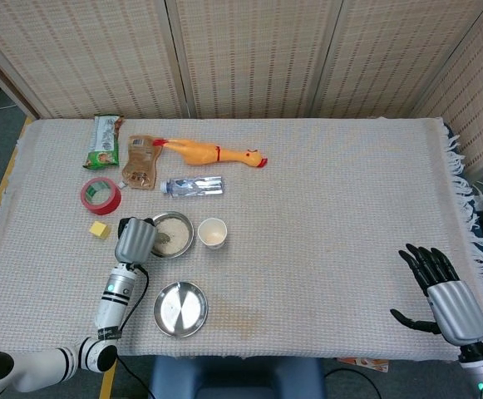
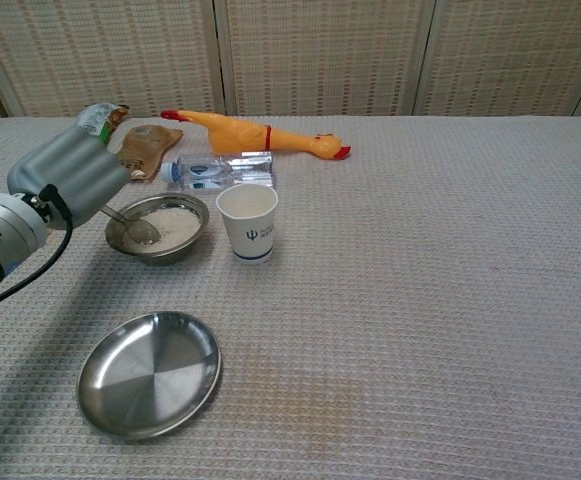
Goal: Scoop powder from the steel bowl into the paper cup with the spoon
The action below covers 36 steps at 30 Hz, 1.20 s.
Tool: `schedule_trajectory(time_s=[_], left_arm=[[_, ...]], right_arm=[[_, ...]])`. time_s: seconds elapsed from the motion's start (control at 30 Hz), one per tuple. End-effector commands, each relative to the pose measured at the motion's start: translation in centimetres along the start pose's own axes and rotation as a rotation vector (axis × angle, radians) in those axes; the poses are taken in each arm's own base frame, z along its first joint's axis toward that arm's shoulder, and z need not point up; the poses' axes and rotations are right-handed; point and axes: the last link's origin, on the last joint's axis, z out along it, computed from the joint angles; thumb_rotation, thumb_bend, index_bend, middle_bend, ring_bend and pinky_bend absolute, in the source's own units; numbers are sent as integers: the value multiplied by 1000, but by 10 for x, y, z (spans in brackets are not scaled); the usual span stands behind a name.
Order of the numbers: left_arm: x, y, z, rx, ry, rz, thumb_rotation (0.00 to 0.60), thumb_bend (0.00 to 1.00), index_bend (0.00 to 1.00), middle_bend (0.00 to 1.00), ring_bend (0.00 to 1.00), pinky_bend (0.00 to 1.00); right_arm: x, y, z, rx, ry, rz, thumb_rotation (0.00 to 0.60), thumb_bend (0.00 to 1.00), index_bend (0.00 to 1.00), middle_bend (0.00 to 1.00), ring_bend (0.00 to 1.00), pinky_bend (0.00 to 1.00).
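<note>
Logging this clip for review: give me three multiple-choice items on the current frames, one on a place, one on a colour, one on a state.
1. Where does the paper cup stand?
A. in the flat steel plate
B. just right of the steel bowl
C. at the right table edge

2. What colour is the tape roll?
A. red
B. blue
C. white

3. What is the left hand doing?
A. resting open on the cloth
B. holding the spoon, its tip in the bowl
C. gripping the bottle

Key: 1 B, the cup sits beside the steel bowl; 2 A, the head view shows it red; 3 B, the spoon runs from the hand into the powder.
</note>
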Motion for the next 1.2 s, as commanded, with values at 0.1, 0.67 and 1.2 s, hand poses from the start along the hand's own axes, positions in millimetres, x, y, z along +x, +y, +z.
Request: schedule_trajectory(time_s=[0.1, 0.67, 1.2], left_arm=[[6, 1, -3, -18, -23, -108, 600, 399, 667, 1000, 1000, 1000], [12, -42, 16, -36, -243, -569, 600, 401, 705, 1000, 1000, 1000], [4, -75, 28, -14, -322, -764, 600, 397, 714, 1000, 1000, 1000]], right_arm=[[1, 1, 0, -2, -1, 3, 451, 114, 0, 0, 0, 0], [0, 2, 1, -8, -12, 2, 451, 114, 0, 0, 0, 0], [-2, 1, 2, -14, -26, -4, 450, 113, 0, 0, 0, 0]])
